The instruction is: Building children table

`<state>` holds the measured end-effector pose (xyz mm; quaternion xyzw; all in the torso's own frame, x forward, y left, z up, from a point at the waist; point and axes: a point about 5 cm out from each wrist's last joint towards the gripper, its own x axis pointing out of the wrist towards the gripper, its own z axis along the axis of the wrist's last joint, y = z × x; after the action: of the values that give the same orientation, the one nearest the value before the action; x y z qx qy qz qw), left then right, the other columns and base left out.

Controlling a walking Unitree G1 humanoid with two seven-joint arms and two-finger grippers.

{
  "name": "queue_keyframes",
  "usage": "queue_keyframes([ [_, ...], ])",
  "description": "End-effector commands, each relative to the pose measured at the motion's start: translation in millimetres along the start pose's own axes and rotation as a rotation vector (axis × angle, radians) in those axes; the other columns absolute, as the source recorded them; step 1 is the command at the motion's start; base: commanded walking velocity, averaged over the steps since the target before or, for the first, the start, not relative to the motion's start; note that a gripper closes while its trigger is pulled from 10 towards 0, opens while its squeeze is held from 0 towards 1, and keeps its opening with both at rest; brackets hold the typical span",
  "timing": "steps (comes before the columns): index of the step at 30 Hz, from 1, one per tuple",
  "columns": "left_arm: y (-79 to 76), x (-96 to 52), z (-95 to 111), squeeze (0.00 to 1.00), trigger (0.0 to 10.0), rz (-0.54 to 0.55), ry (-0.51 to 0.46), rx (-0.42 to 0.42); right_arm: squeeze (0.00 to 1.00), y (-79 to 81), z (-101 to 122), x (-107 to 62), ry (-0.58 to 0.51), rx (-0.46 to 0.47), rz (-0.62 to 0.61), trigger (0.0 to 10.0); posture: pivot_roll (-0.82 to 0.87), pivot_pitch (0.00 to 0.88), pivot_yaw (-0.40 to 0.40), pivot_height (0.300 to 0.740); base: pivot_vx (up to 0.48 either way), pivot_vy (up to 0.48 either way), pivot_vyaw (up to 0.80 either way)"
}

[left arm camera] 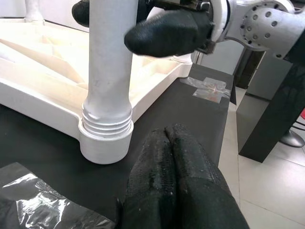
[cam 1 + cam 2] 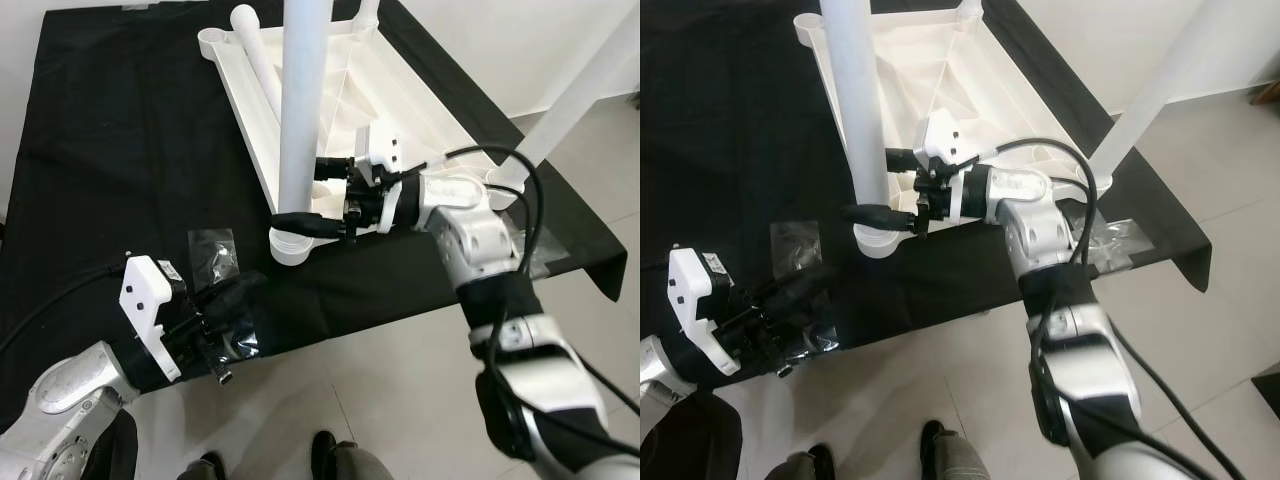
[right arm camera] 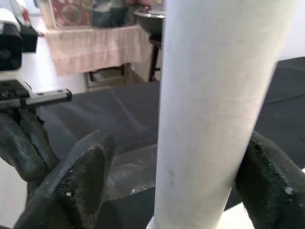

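Note:
The white table top (image 2: 420,110) lies upside down on a black cloth (image 2: 120,150). A white leg (image 2: 303,100) stands upright in its near corner socket (image 2: 290,247), with screw threads (image 1: 107,121) showing just above the socket. My right gripper (image 2: 300,192) reaches in from the right, low on this leg, open, one finger on each side; a gap shows beside one finger (image 3: 81,176). My left gripper (image 2: 252,288) is shut with nothing seen between its fingers (image 1: 171,157), low at the cloth's near edge, apart from the socket.
Another leg (image 2: 258,60) lies inside the table top, and a further one (image 2: 580,95) stands at the far right corner. A clear plastic bag (image 2: 212,255) lies on the cloth by my left gripper. A person's shoes (image 2: 325,455) stand on the tiled floor below.

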<state>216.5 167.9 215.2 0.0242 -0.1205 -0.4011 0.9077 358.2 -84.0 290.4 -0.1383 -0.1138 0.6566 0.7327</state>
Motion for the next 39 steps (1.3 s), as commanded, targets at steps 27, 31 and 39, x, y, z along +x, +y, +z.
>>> queue_keyframes([
  [27,0.9,-11.3,5,0.00,10.0,0.014,0.016,0.020,0.00,27.9,-118,-46.7,0.314,0.315,-1.143,0.0,0.09,0.307,-0.131,0.740,0.000,0.000,0.00],
  [31,1.5,-10.1,6,0.00,10.0,0.008,0.009,0.015,0.00,50.6,-127,-43.9,0.346,0.382,-1.292,0.0,0.09,0.298,-0.102,0.740,0.000,0.000,0.00],
  [39,3.2,-6.7,7,0.00,10.0,-0.009,-0.002,0.019,0.00,64.6,-111,-6.4,0.314,0.363,-1.079,0.0,0.10,0.283,-0.108,0.740,0.000,0.000,0.00],
])
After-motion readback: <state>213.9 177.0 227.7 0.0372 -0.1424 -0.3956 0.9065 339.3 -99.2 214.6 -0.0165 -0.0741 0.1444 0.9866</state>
